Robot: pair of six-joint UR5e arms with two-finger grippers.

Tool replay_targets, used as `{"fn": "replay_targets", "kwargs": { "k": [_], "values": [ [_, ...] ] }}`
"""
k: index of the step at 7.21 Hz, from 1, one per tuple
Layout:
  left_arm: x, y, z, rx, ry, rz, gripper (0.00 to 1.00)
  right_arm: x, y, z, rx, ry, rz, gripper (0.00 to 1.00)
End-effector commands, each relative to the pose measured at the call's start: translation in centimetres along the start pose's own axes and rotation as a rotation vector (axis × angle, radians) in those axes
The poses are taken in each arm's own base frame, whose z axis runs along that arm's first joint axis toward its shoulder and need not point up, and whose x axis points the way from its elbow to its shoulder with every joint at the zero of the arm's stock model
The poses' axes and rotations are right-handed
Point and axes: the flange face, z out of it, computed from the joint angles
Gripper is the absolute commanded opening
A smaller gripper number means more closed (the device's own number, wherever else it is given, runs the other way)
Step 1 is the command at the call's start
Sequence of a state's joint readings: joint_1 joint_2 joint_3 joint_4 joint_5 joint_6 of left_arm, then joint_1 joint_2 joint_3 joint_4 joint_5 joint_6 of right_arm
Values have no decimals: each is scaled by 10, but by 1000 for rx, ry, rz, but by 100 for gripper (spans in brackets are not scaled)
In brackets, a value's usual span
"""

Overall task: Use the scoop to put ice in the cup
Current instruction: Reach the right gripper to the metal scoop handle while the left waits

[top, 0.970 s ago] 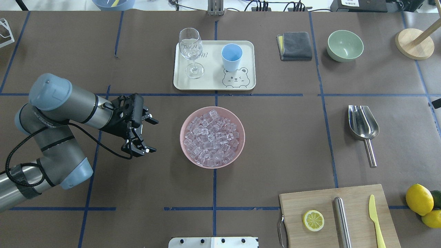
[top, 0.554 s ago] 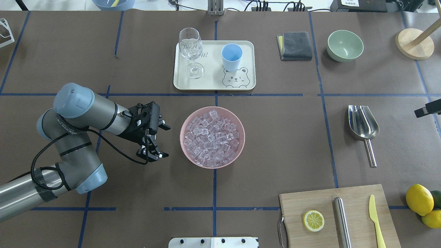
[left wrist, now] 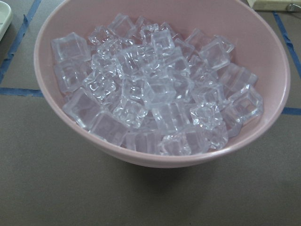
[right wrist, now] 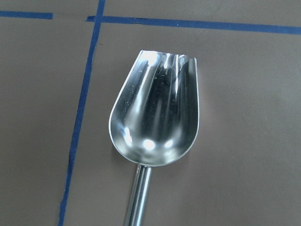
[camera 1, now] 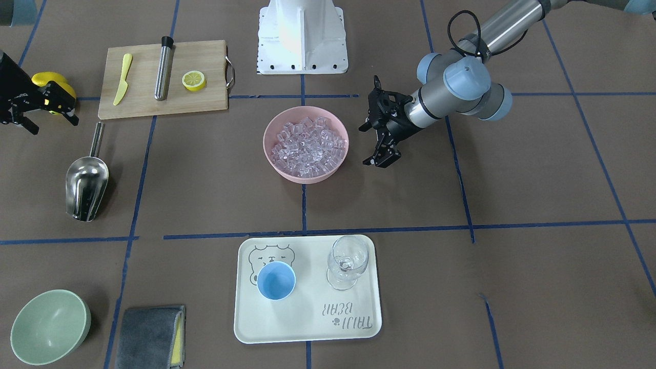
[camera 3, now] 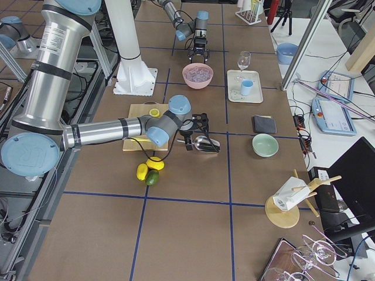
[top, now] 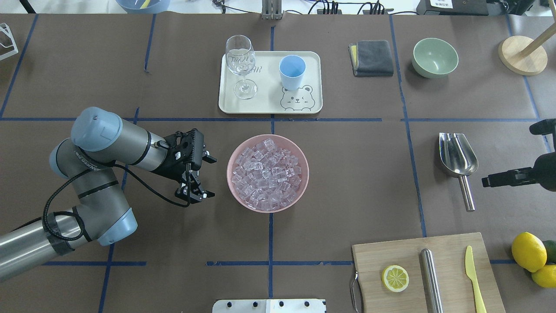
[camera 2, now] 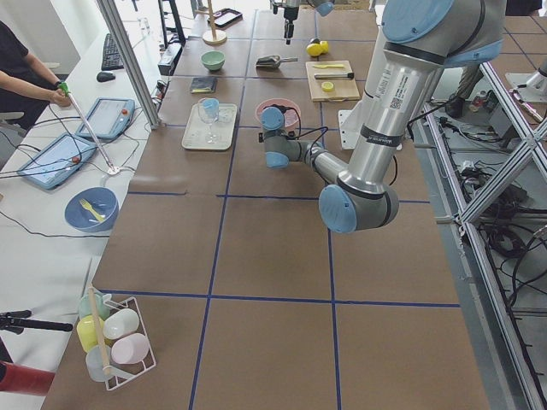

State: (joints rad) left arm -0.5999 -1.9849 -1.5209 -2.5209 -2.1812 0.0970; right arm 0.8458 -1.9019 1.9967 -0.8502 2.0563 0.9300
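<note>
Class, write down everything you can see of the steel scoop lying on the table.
The scoop is shiny stainless steel: a rounded, trough-shaped bowl with a short straight cylindrical handle. It lies flat on the brown table, trough up and empty, mouth pointing away from the robot, handle toward it. It sits on the robot's right side, beside a blue tape line. Nothing but the table touches it.

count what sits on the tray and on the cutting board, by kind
wine glass: 1
cup: 1
lemon half: 1
steel tube: 1
yellow knife: 1
total: 5
</note>
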Motion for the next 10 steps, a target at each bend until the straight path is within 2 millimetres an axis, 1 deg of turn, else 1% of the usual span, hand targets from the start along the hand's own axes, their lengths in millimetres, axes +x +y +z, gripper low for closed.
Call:
{"fn": "replay_targets", "kwargs": {
  "k": [1, 2, 3, 4, 5, 7, 8, 9, 10],
  "values": [
    [0, -2, -2, 4, -3, 2, 100, -42, 45, 35, 140, 5, 84, 100],
    [-2, -2, -4, 4, -8, -2, 100, -40, 47, 41, 153, 18, 84, 97],
    [-2, -2, -4, 4, -9, 0, 100, -36, 47, 47, 177, 37, 82, 99],
    [-2, -2, -4, 4, -9, 0, 100, -30, 48, 57, 204, 69, 76, 99],
    [-2, -2, -4, 4, -9, 0, 100, -28, 49, 67, 215, 86, 86, 100],
    [-4, -2, -6, 6, -14, 0, 100, -36, 51, 89, 211, 87, 90, 99],
    [-4, -2, -6, 6, -12, 0, 100, -38, 54, 94, 202, 87, 90, 99],
    [-4, -4, -7, 9, -14, 1, 100, -37, 55, 94, 198, 89, 91, 81],
    [-5, -4, -8, 9, -16, 2, 100, -35, 57, 95, 195, 95, 91, 52]
  ]
}}
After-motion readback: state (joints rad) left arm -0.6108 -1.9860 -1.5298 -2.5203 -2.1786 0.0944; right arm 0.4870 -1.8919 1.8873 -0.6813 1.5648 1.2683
